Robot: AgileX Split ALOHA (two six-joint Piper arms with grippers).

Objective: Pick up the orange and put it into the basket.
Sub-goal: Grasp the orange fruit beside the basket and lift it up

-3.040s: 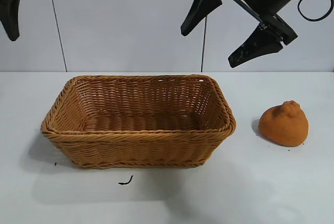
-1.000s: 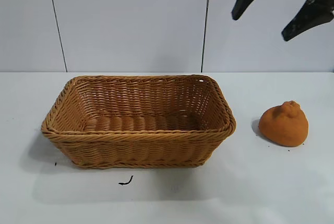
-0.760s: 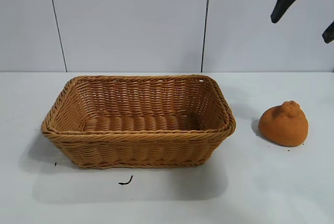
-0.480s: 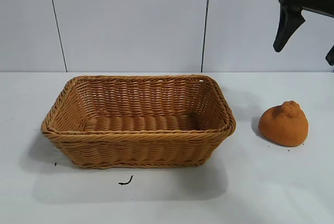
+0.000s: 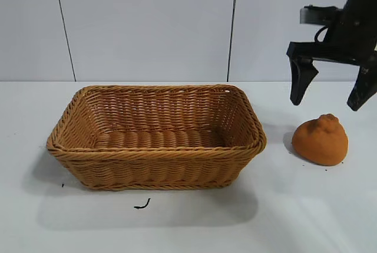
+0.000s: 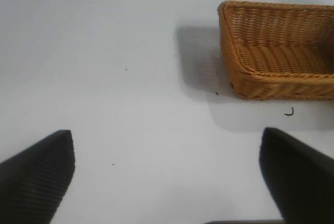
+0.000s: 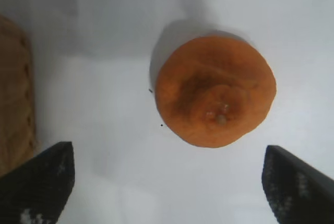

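The orange [image 5: 321, 140] is a dull-orange lumpy fruit with a knobby top. It lies on the white table to the right of the wicker basket [image 5: 156, 137]. My right gripper [image 5: 327, 104] hangs open just above the orange, fingers pointing down. In the right wrist view the orange [image 7: 215, 91] lies below, between and ahead of the spread fingers, and nothing is held. My left gripper [image 6: 167, 179] is open and empty over bare table, out of the exterior view; the basket [image 6: 276, 49] shows off to one side of it.
A small dark scrap [image 5: 141, 205] lies on the table in front of the basket. A basket corner [image 7: 15, 98] shows at the edge of the right wrist view. White wall panels stand behind the table.
My right gripper has swung from above the basket to the right and come down over the orange. The left gripper has left the exterior view. The orange and basket have not moved.
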